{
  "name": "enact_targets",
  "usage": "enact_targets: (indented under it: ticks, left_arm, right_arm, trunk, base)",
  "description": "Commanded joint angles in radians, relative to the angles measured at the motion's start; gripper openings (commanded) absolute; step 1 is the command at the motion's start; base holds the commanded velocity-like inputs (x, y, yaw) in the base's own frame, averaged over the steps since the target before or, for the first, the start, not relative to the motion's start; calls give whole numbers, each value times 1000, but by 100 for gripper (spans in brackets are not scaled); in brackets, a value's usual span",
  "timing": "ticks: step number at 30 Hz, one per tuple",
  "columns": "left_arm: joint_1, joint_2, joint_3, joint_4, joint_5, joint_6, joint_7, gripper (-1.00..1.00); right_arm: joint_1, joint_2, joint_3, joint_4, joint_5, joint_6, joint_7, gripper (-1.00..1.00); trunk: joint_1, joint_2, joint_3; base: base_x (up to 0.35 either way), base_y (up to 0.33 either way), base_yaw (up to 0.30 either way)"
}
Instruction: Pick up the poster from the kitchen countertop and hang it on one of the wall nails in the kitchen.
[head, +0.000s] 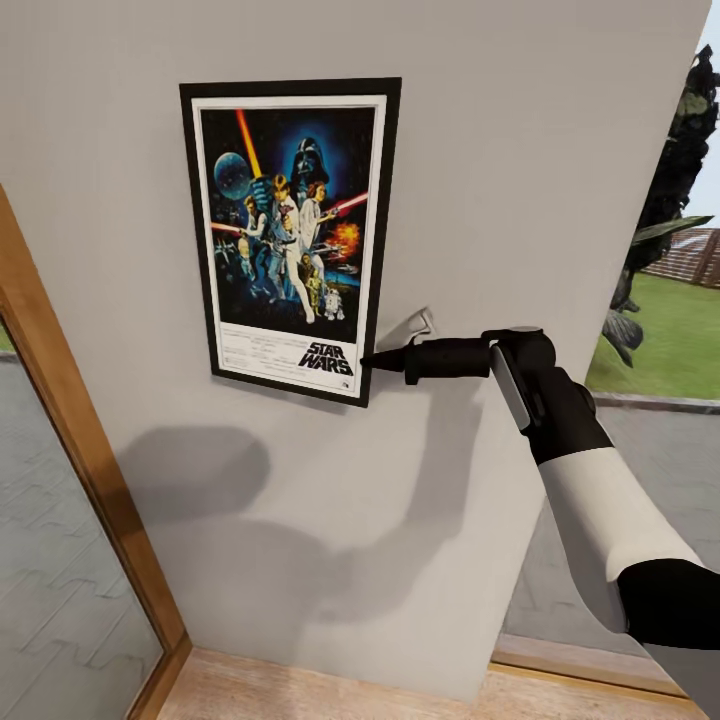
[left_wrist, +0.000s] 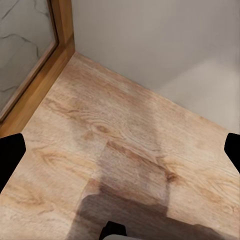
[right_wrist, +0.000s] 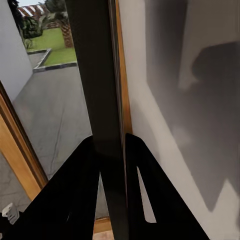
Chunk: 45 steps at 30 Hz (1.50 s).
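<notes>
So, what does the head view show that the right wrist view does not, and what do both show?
Head view alone: the printed front of the poster, just off the grey wall, and the right arm reaching to its lower right corner.

Right wrist view alone: the poster's black frame edge-on, held between the two fingers of the right gripper, the jaws shut on it.

Both: the poster, the grey wall, the wooden window frame and the garden outside.
</notes>
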Motion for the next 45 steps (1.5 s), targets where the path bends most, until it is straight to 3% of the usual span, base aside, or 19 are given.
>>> enact_targets:
  ticks: [1, 11, 45]
  left_arm:
    - [0, 0, 1, -1, 4, 0, -5, 100]
    - [0, 0, 3, -1, 4, 0, -5, 100]
    - [0, 0, 3, -2, 4, 0, -5, 100]
  right_arm:
    - [-1, -1, 2, 0, -11, 11, -3, -100]
    - [-1, -1, 2, -7, -13, 15, -45, -100]
    - [-1, -1, -1, -4, -14, 16, -49, -100]
  trunk:
    - [1, -2, -2]
    - [1, -2, -2]
    - [1, -2, -2]
  base:
    - [0, 0, 0]
    - [0, 0, 0]
    - [0, 0, 0]
